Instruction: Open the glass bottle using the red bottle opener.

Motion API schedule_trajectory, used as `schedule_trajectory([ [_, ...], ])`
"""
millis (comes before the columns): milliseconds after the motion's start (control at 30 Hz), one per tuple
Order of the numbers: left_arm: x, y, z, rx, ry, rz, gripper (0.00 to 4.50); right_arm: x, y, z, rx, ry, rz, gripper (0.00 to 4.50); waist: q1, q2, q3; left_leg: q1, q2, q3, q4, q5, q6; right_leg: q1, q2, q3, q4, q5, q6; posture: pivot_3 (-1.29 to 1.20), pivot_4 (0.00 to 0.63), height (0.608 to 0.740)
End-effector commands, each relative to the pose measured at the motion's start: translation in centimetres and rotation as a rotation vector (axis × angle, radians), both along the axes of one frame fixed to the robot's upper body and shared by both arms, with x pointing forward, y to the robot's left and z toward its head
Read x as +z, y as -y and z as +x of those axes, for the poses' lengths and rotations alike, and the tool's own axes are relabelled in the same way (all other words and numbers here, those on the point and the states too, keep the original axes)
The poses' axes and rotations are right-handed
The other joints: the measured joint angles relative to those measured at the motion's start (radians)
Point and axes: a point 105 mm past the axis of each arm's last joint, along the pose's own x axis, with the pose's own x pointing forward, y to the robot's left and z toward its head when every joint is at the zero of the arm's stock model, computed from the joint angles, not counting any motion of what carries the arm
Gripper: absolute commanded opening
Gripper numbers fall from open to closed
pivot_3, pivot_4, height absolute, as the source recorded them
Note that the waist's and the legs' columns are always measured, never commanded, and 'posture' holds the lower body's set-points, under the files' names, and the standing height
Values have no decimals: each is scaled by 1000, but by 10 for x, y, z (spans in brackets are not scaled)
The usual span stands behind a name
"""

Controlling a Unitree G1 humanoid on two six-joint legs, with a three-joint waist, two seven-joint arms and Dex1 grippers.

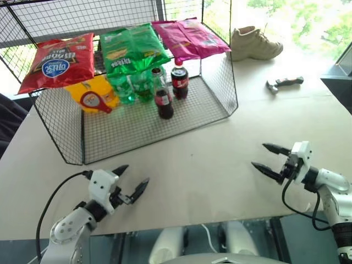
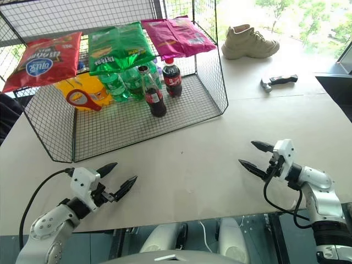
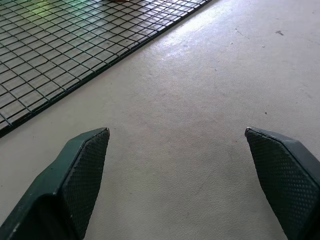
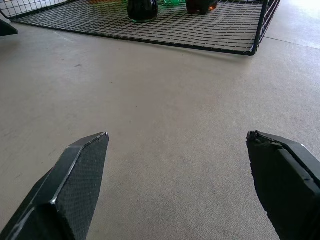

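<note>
Both arms hover low over the bare table [image 1: 209,170], nothing in hand. My left gripper [image 1: 131,182] has its fingers spread wide, and my right gripper [image 1: 268,159] is just as splayed, empty too. The glass bottle [image 1: 163,99] stands upright on the floor of the wire cage [image 1: 220,104], near its open front, with the plastic cola bottle [image 1: 179,80] just behind it and the green bottles [image 1: 132,87] beside it. The red bottle opener [image 1: 94,101] lies further into the cage on my left side, propped against a yellow pack [image 1: 91,88].

I judge nothing is started yet, so the first job is fetching both pieces. My plan: left arm goes for the opener, right arm for the bottle. I want to come in level through the open front and stay under the snack bags [image 1: 135,47] lying on the cage top. The bottle is slim and top-heavy, so I would close on its body below the neck, without nudging its neighbours.
</note>
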Motion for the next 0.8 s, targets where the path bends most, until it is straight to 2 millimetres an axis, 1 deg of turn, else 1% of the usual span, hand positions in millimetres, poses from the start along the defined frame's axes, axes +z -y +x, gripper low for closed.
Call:
schedule_trajectory([
  [33,12,-1,0,2,57,9,4500,9,0,2,14,36,-9,4427,0,0,0,0,0,0,0,0,0,0,0,0,0,0,0,0,150,740],
  [600,12,0,5,36,83,-12,4500,15,-5,11,27,64,-9,4427,0,0,0,0,0,0,0,0,0,0,0,0,0,0,0,0,150,740],
  [800,17,-1,7,44,104,-25,4500,16,-10,10,45,69,-6,4427,0,0,0,0,0,0,0,0,0,0,0,0,0,0,1,0,150,740],
])
